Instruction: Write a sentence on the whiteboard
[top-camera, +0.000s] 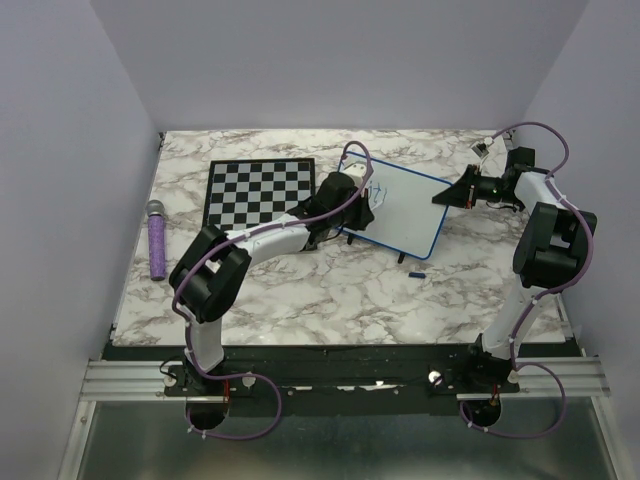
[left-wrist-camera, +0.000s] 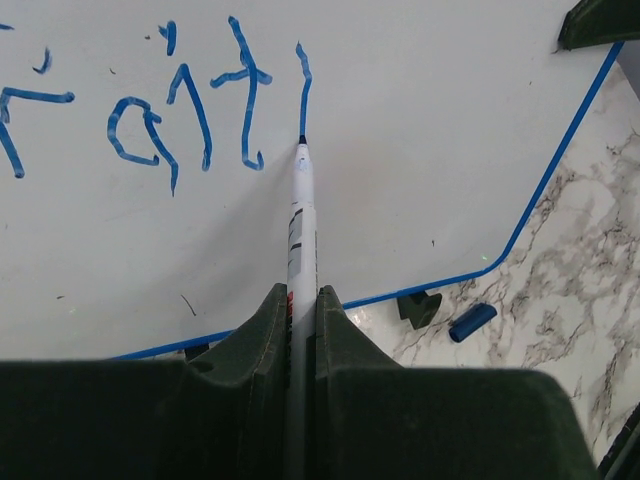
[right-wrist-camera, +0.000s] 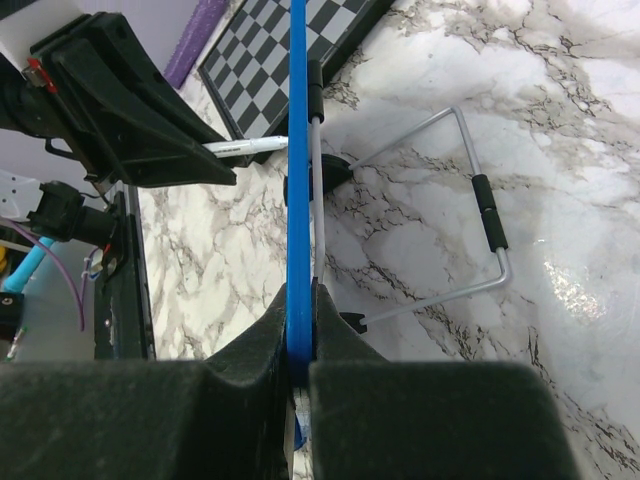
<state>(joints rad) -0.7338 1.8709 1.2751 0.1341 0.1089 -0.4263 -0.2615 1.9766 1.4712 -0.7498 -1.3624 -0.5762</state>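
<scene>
- whiteboard (top-camera: 405, 205): white face, blue rim
- writing (left-wrist-camera: 150, 120) on it: blue strokes
- marker (left-wrist-camera: 302, 210): white barrel with dark bands, dark tip
- cap (left-wrist-camera: 472, 322), by the board's near right corner: blue
- chessboard (top-camera: 258, 190), far left: black and white checks, black border
- table (top-camera: 330, 290): white marble pattern with grey veins
- cylinder (top-camera: 158, 245), at the left edge: purple, grey top
- left gripper (left-wrist-camera: 303, 292) and right gripper (right-wrist-camera: 300, 290): dark, greenish black
- cables (top-camera: 540, 125): purple
- wire stand (right-wrist-camera: 490, 215): silver with black sleeves

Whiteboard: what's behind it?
A silver wire stand folds out behind the whiteboard onto the marble table (right wrist view). From above the board covers it; the back face shows only edge-on.
</scene>
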